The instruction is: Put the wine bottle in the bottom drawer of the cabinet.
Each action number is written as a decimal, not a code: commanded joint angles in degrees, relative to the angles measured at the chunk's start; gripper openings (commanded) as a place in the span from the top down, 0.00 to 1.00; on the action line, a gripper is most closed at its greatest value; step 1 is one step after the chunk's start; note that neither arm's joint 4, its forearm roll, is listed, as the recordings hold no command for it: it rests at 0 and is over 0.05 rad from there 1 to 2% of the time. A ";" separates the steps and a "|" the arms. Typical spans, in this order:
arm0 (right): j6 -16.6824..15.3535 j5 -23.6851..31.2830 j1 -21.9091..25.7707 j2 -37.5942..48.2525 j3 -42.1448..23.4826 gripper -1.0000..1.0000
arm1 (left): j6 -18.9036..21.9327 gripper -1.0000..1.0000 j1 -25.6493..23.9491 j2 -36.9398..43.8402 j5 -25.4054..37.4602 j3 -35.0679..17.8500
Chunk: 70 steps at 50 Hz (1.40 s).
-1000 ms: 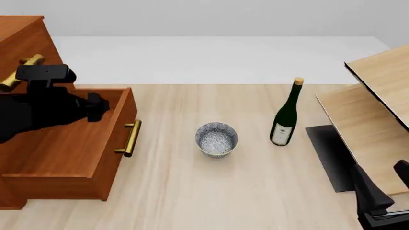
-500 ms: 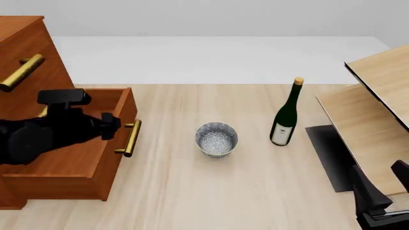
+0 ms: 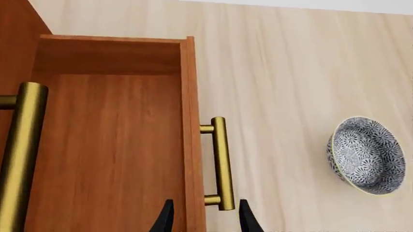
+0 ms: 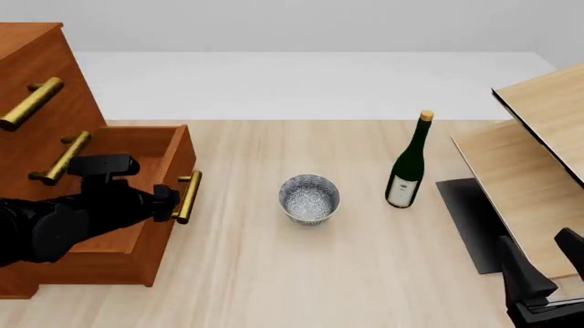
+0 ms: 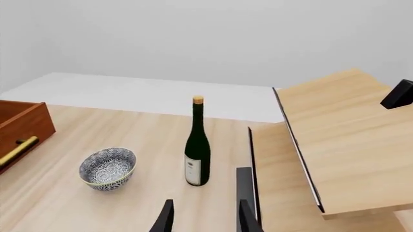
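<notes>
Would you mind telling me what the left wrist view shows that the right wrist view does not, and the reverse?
Only the left wrist view looks down into the open bottom drawer, which holds nothing, and shows an upper brass handle. Only the right wrist view shows the wine bottle standing upright and the pale slanted panels. Both show the patterned bowl, the drawer's brass handle and the wooden table.

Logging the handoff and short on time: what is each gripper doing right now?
Left gripper: open, holding nothing, at the bottom drawer handle.
Right gripper: open, holding nothing, short of the wine bottle.
</notes>
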 commanded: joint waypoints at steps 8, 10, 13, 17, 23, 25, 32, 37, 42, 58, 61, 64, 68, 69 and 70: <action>0.15 -0.47 0.62 0.70 0.00 0.00 | -1.76 0.00 -1.14 1.88 -4.45 3.54; 0.23 -0.47 0.60 0.68 0.00 0.00 | -2.35 0.00 -1.39 1.90 -4.57 3.69; 0.21 -0.36 0.81 0.70 0.01 0.00 | -2.34 0.00 -1.52 1.94 -4.85 3.91; 0.23 -0.04 0.93 0.48 0.01 0.00 | -2.58 0.00 -1.69 2.33 -5.40 4.24; 0.32 -0.51 0.91 1.01 0.01 0.00 | -2.69 0.00 -1.75 2.58 -6.11 4.94; 0.29 -0.50 0.93 1.01 0.01 0.00 | -2.45 0.00 -1.79 2.50 -6.07 4.95; 0.31 -1.24 1.09 1.73 0.01 0.00 | -3.12 0.00 -3.43 0.89 -5.21 5.03; 0.40 -1.22 1.39 1.78 0.01 0.00 | -3.50 0.00 -4.32 0.74 -5.53 5.23; 0.27 -1.81 1.62 2.31 0.01 0.00 | -3.64 0.00 -4.93 0.17 -5.77 5.45; 0.01 -1.75 1.68 2.30 0.01 0.00 | -4.65 0.00 -7.89 -0.72 -5.07 4.92; -0.11 -1.72 1.78 2.26 0.01 0.00 | -4.66 0.00 -8.06 -0.58 -5.11 4.87; -0.12 -1.70 1.88 2.23 0.01 0.00 | -4.82 0.00 -8.66 -0.86 -4.96 4.83; -0.27 -1.50 2.05 2.22 0.01 0.00 | -5.37 0.00 -9.61 -1.40 -4.73 4.83; -0.32 -1.50 2.05 2.23 0.01 0.00 | -5.43 0.00 -9.80 -1.37 -4.72 4.84; -0.37 -1.47 2.09 2.23 0.01 0.00 | -5.43 0.00 -9.84 -1.27 -4.79 4.79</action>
